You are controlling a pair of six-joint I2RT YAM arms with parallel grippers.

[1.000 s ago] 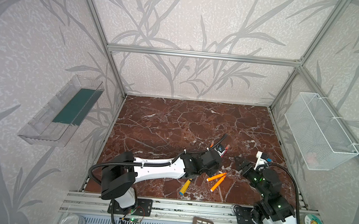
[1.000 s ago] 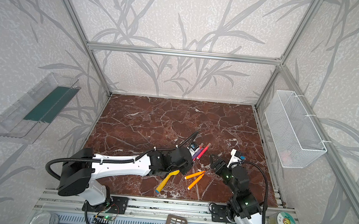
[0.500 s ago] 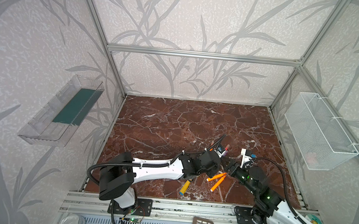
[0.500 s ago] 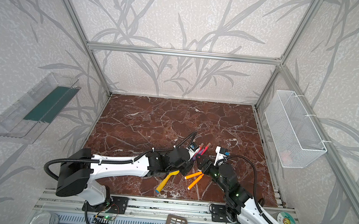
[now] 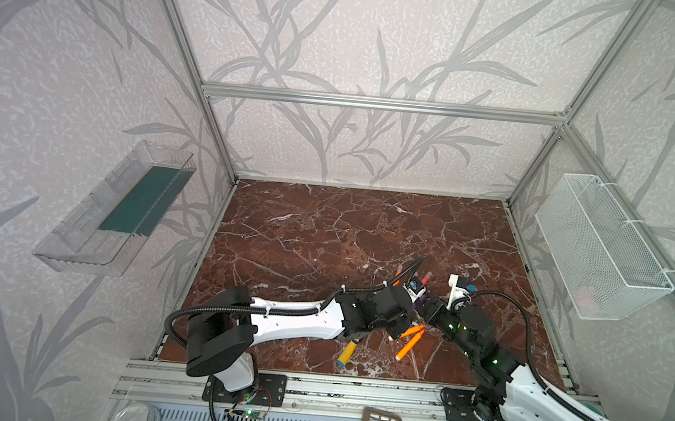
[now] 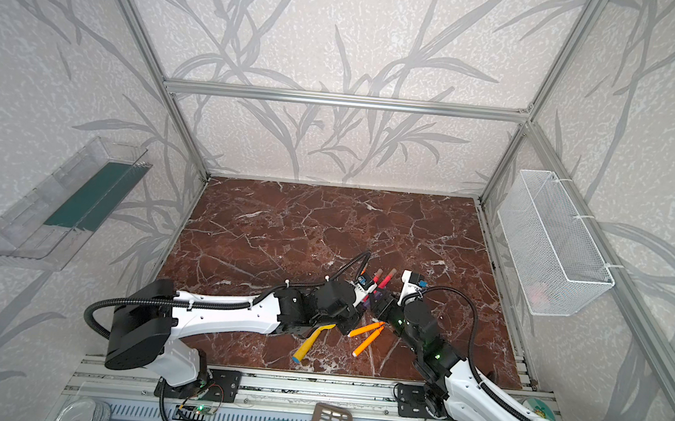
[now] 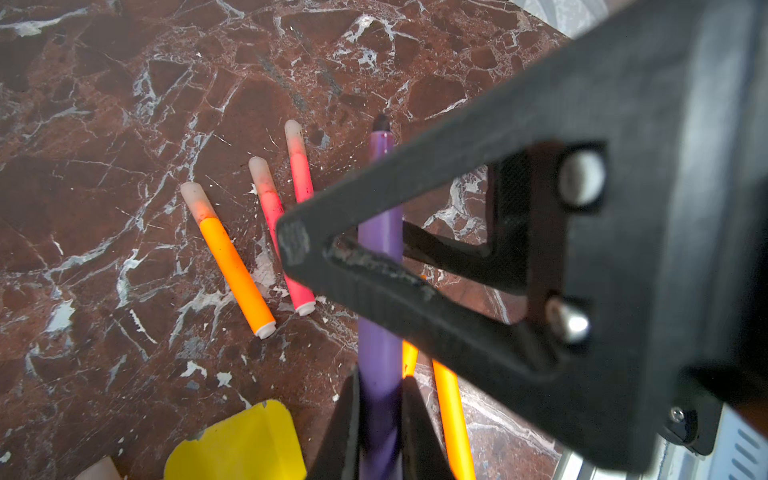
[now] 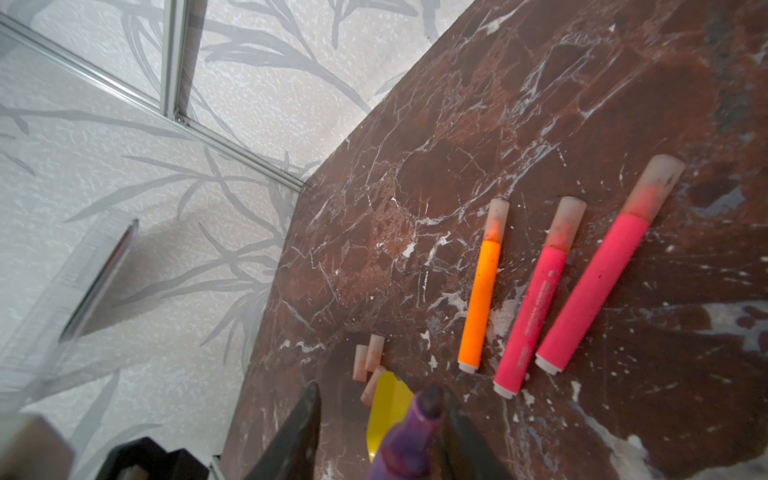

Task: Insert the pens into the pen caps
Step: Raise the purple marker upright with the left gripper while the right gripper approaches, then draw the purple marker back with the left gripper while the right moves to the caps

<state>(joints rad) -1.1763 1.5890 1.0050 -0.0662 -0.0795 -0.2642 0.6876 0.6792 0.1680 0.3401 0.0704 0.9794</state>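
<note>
Purple slim uncapped marker pen (image 7: pixel 378 357) remains clenched in the left claw (image 7: pixel 379 386) over the red-brown marble counter (image 5: pixel 325 235), while the right claw (image 8: pixel 378 392) has moved in, jaws not yet shut about its tip, suggesting a regrip before capping.

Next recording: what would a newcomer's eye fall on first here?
At the front centre of the marble table, the left claw grips a purple pen, while the open right claw flanks its dark tip. Close by on the table lie three capped pens, one orange and two pink, in a row.
</note>
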